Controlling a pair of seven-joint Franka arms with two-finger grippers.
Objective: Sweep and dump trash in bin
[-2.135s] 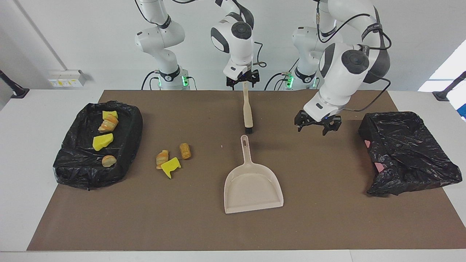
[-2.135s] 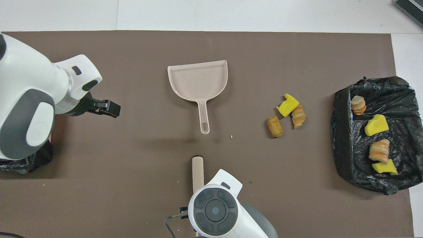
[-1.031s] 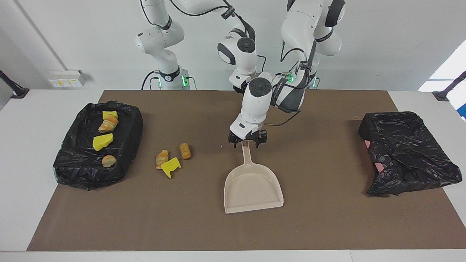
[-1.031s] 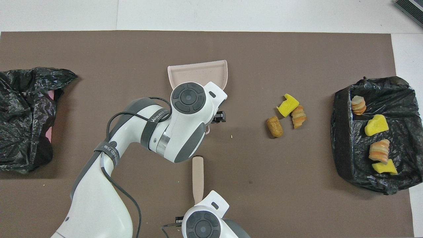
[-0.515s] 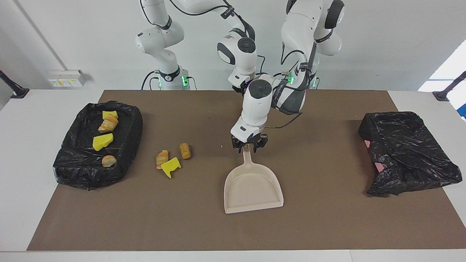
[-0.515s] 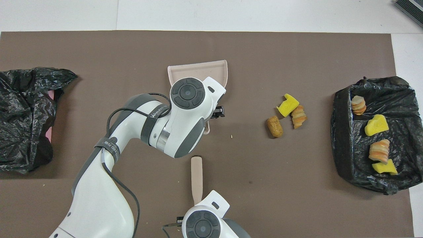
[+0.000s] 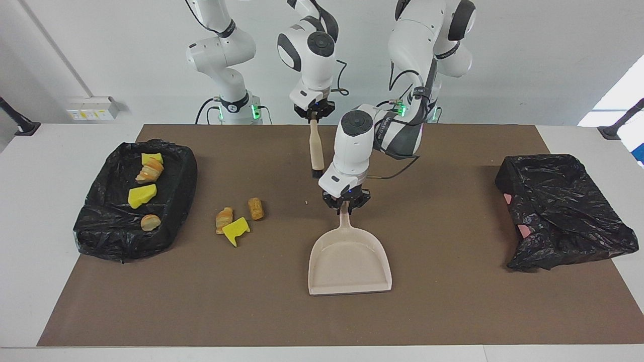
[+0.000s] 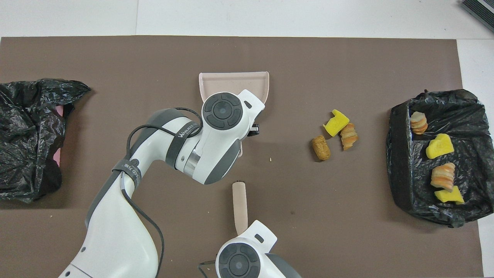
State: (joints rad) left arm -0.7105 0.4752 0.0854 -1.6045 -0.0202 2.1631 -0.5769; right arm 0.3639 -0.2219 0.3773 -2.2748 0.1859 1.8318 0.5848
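A beige dustpan (image 7: 349,261) lies flat mid-mat, its handle pointing at the robots. My left gripper (image 7: 345,207) is shut on that handle; from overhead the left wrist covers the grip and only the dustpan (image 8: 234,82) mouth shows. My right gripper (image 7: 313,116) is shut on a beige brush (image 7: 316,146) that hangs bristles-down over the mat, nearer the robots than the dustpan. Loose trash sits between dustpan and bin: a yellow sponge chunk (image 7: 235,230), a striped roll (image 7: 224,219) and a tan roll (image 7: 256,208). The black-lined bin (image 7: 187,176) holds several more pieces.
A crumpled black bag (image 7: 563,211) over something pink lies at the left arm's end of the brown mat. A small crumb (image 7: 306,202) rests beside the dustpan handle. From overhead the brush (image 8: 240,206) handle shows above the right wrist, and the bin (image 8: 397,162) at the right arm's end.
My left gripper has closed on the dustpan handle, and the pan has squared up slightly. The right arm has gripped the brush and shifted it toward its own end of the table.
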